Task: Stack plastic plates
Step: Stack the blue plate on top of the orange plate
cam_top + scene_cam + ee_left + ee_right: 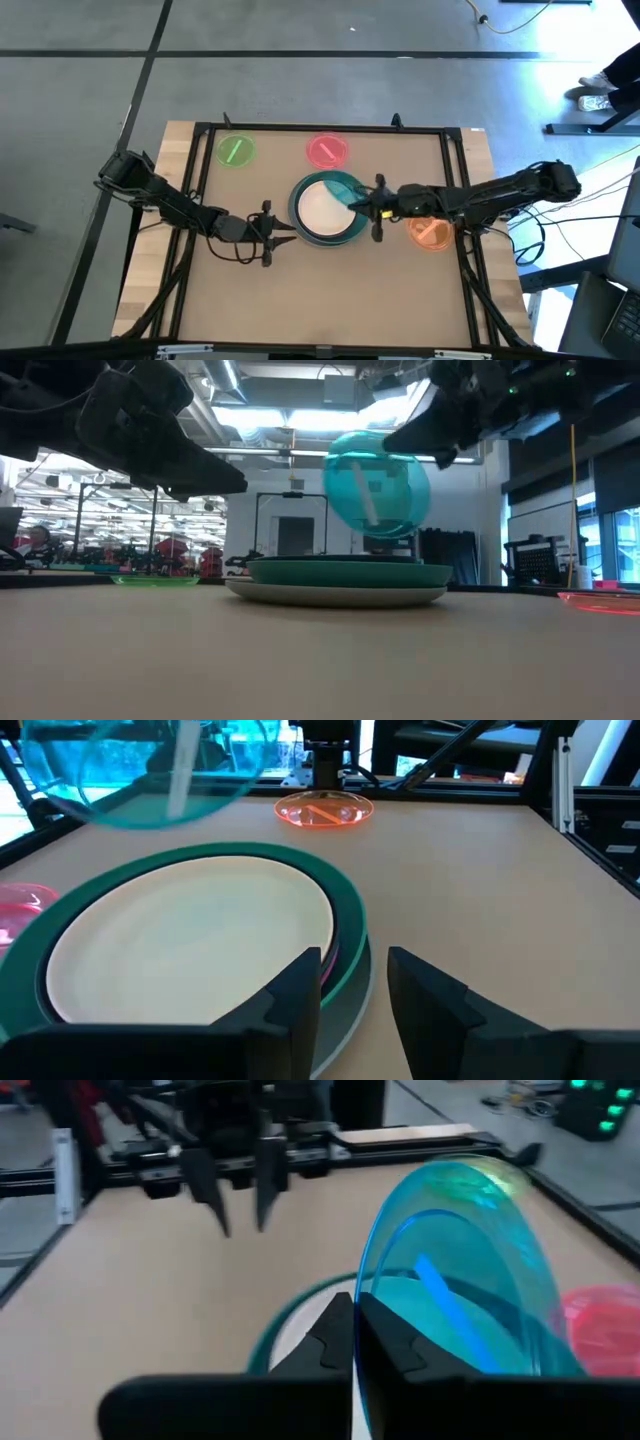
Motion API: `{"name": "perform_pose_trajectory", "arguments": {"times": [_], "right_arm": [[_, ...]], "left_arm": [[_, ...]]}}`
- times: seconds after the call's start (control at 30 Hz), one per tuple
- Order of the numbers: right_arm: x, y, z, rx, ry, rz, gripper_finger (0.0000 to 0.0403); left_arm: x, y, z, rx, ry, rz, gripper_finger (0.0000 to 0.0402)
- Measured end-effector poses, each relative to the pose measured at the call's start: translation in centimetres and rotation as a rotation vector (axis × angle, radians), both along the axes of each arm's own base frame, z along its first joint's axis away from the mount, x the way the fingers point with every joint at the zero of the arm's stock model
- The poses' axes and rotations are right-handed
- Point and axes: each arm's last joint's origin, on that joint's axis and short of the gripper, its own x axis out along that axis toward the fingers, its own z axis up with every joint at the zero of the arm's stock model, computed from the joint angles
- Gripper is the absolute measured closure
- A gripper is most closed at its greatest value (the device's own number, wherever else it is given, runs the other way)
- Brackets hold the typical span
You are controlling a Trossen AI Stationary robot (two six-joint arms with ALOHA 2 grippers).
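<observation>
While our right gripper is clamped on the rim of the small teal-blue plate, holding it tilted in the air above the stack at the middle of the tabletop, the placing is not yet done. Our left gripper waits just beside the stack's rim on its own side, fingers apart and holding nothing.

We judge the main risk to be the tilt. If we let go with the plate this steep, it could land on its edge and slide or roll off the stack toward the pink plate near the far edge. A thin pinch on a smooth rim could also slip as the wrist levels out. Our left fingers sit so near the stack that a nudge from the descending plate could push it against them.

The remaining small plates lie well apart: green plate near the far left corner, pink beside it along the far edge, orange plate under our right arm.

From table height we see clear air between the held plate and the stack, which the overhead view flattens away. The left wrist view shows a white face on top, inside a green rim with a magenta edge below. The right wrist view shows the fingers closed on the rim.
</observation>
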Motion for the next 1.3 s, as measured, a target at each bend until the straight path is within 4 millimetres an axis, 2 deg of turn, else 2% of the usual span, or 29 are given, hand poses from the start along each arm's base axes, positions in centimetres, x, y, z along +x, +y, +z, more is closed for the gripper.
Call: {"name": "perform_pose_trajectory", "arguments": {"times": [0.2,0.43,0.97,1.1,1.3], "right_arm": [[1.9,0.3,-2.3,0.019,0.011,0.061,0.0400],[3.1,0.4,-4.9,-0.027,0.075,0.091,0.0400],[3.9,0.2,-7.6,-0.072,0.141,-0.004,0.0399],[4.0,0.2,-7.6,-0.060,0.137,-0.009,0.0376],[4.0,0.2,-7.4,-0.075,0.129,-0.003,0.0311]], "left_arm": [[0.0,0.0,0.0,0.000,0.000,0.000,0.0290],[0.0,0.0,0.0,0.000,0.000,0.000,0.0290],[0.0,0.0,0.0,0.000,0.000,0.000,0.0290],[0.0,0.0,0.0,0.000,0.000,0.000,0.0290],[0.0,0.0,0.0,0.000,0.000,0.000,0.0290]]}}
